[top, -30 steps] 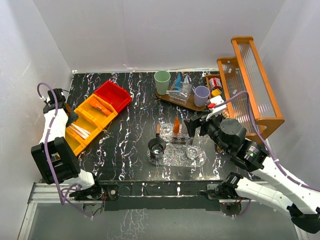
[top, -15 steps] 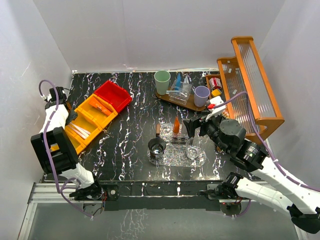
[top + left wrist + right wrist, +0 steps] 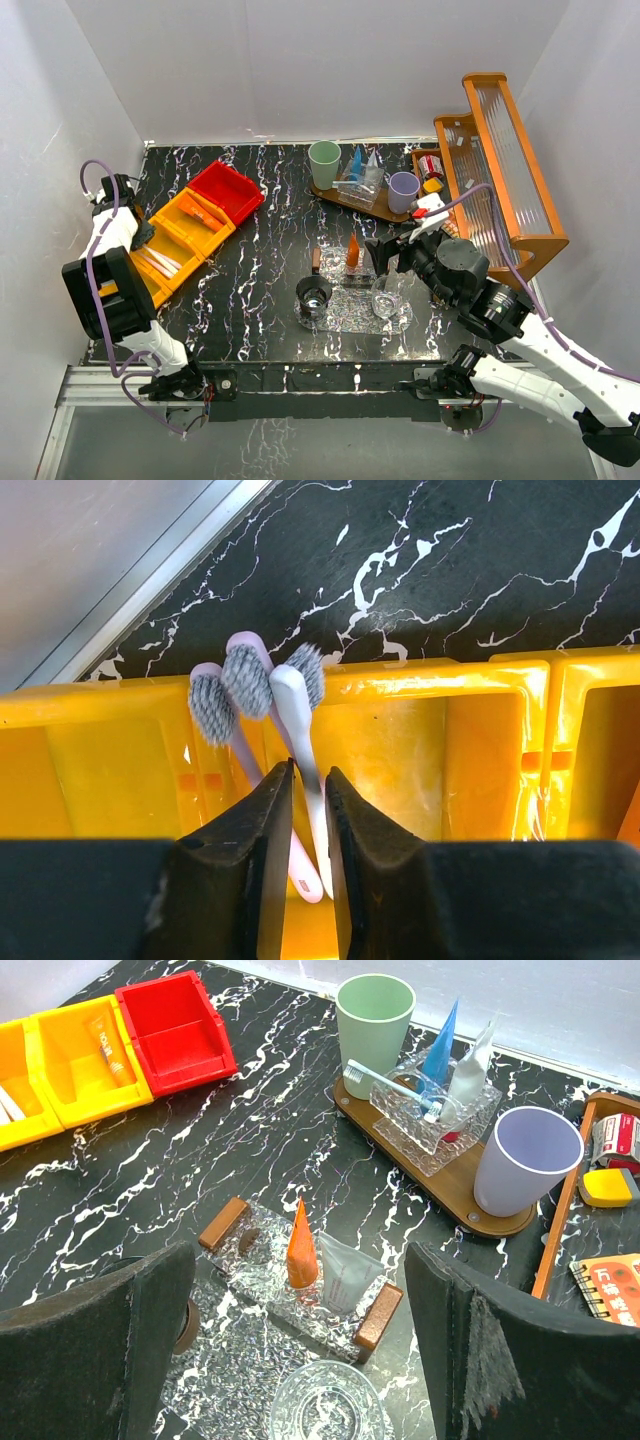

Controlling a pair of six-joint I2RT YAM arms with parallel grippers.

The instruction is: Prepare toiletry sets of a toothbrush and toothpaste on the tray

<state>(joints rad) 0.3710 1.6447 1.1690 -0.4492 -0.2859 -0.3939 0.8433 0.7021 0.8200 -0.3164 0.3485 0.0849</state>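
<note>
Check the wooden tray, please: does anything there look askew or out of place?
The pale toothbrush lies flat across the clear holder's rim on the wooden tray, beside the green cup. Nothing looks spilled or broken.

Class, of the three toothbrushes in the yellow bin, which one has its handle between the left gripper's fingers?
The white toothbrush, rightmost of the three: its handle runs down between the fingers of the left gripper. The two lilac toothbrushes lie just left of it.

right gripper (image 3: 300, 1295) jaws wide | orange tube (image 3: 301, 1245) upright | lilac cup (image 3: 525, 1160) on tray (image 3: 450, 1200)
</note>
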